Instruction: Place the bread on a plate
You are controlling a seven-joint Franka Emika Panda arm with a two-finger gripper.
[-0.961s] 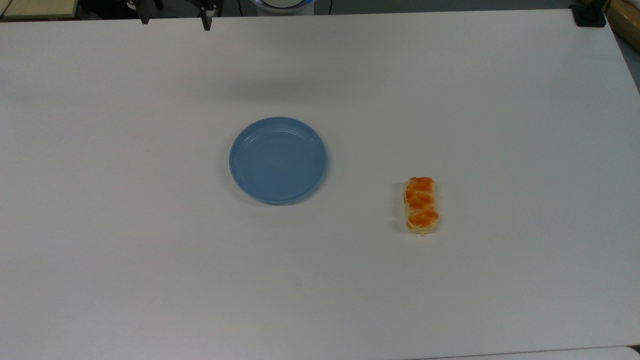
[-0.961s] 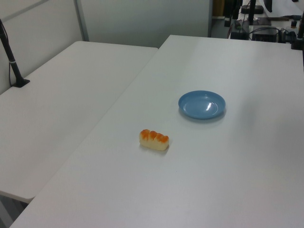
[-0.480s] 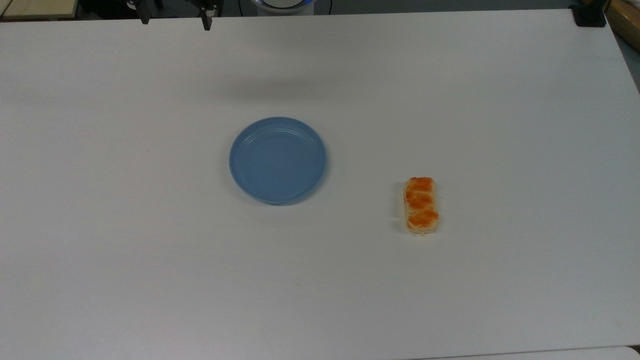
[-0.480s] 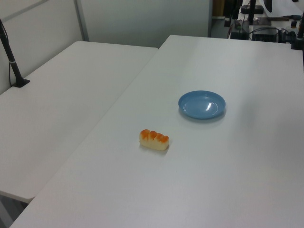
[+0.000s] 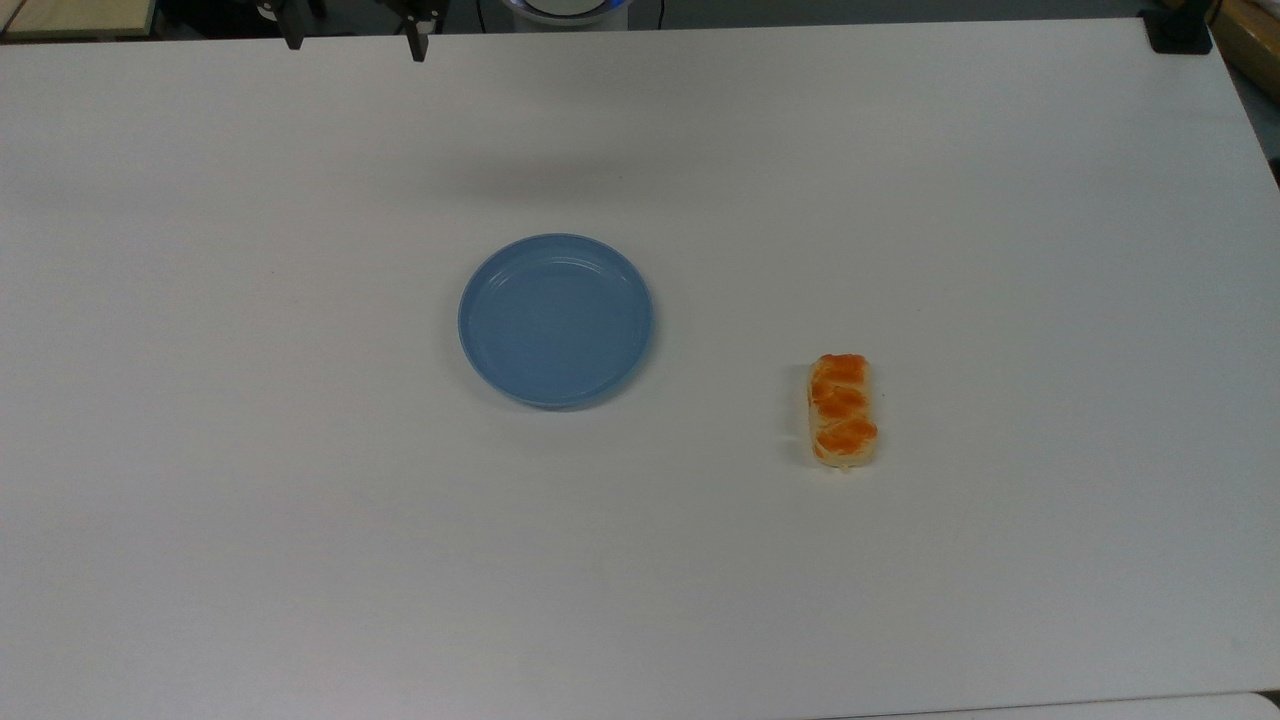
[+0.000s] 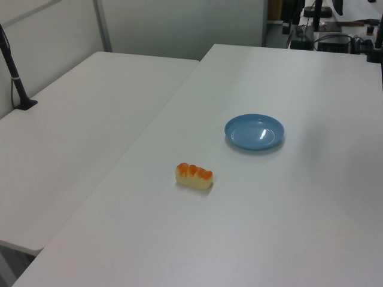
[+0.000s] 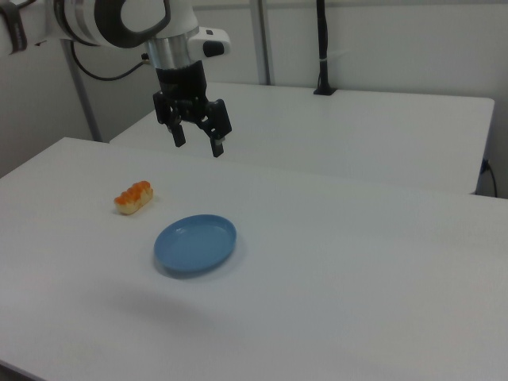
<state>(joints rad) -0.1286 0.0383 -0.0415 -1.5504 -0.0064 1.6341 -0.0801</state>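
Note:
The bread is a small loaf with an orange-brown braided top, lying on the white table to the top view's right of the plate. It also shows as the bread and the bread. The round light-blue plate sits bare near the table's middle, seen too as the plate and the plate. My gripper hangs open high above the table, over the area behind the plate, with nothing between its fingers. Its fingertips poke in at the top view's upper edge.
A second white table adjoins on the left view's left, with a black post standing on it. A black clamp sits at the top view's upper right corner. Cables and equipment lie beyond the far edge.
The gripper's fingertips have shifted very slightly at the top view's upper edge. The bread and plate have not moved.

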